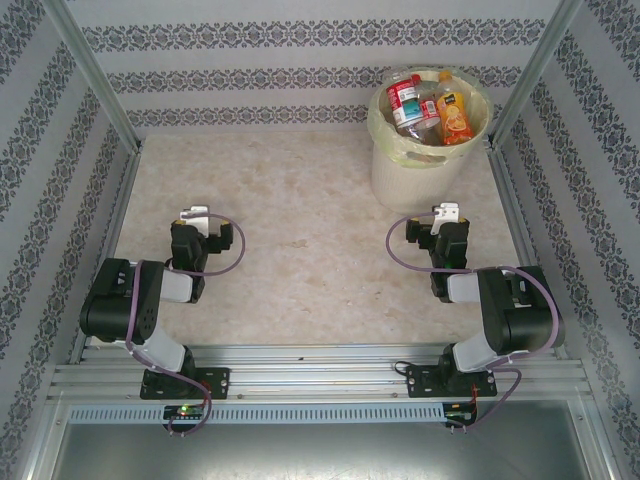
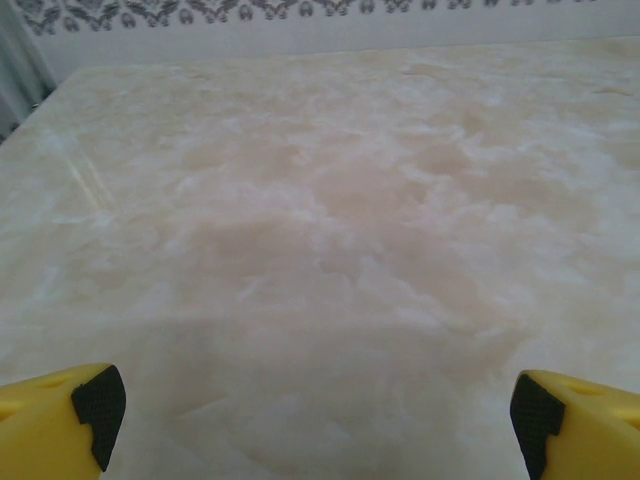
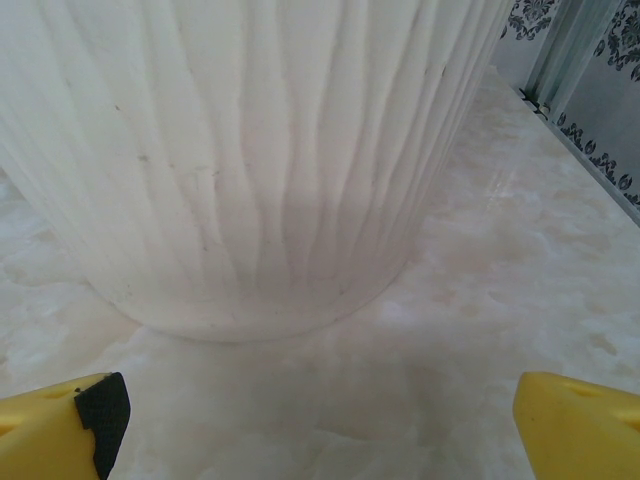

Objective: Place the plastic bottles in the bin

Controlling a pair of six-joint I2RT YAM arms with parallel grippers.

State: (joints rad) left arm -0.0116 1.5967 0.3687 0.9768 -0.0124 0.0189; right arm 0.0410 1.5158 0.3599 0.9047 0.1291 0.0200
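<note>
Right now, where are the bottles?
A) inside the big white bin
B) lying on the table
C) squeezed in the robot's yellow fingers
A: the plastic bottles sit together inside the bin at the far right of the table, their red and orange labels showing above its rim.

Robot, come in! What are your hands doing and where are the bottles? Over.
Left gripper open, empty. Right gripper open, empty, facing the bin. Plastic bottles inside the bin. Nothing in the way on the table.

High rear overview, 2 wrist close-ups skimming table (image 2: 320,200)
</note>
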